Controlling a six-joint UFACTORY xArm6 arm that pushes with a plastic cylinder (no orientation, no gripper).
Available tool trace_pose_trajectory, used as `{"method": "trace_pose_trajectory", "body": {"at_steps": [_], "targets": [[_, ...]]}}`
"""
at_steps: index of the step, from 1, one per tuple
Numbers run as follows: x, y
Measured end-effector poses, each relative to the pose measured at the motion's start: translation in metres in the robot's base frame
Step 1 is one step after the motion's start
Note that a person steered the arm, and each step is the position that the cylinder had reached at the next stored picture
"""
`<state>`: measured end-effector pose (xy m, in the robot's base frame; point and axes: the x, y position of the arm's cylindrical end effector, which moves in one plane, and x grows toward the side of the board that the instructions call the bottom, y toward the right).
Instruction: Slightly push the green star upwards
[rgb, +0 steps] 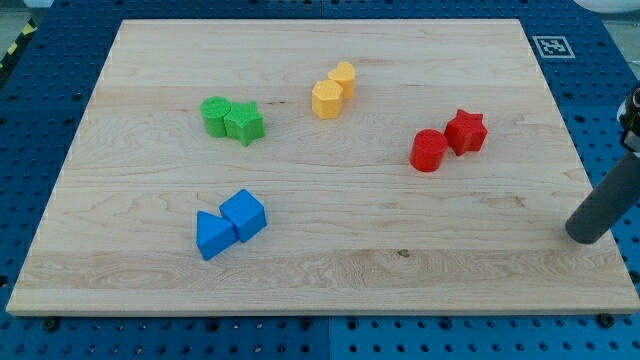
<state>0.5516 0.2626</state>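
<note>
while my tip (584, 236) rests far right | green star (245, 124) well left | no fingers fitted

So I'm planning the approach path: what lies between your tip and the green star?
In the camera view, my tip sits at the board's right edge; the red cylinder lies about on the line to the green star, the red star just above it.

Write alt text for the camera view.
My tip rests at the wooden board's right edge, far from the green star, which touches a green block at upper left. Yellow, red and blue pairs lie scattered elsewhere.
</note>
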Motion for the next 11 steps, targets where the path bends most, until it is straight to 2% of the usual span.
{"method": "trace_pose_trajectory", "body": {"at_steps": [2,4,5,6,7,9,11], "targets": [[-0.001,-0.009],[-0.013,-0.175],[-0.043,-0.217],[-0.065,-0.219],[-0.068,-0.228],[-0.084,-0.334],[-0.118,-0.357]]}}
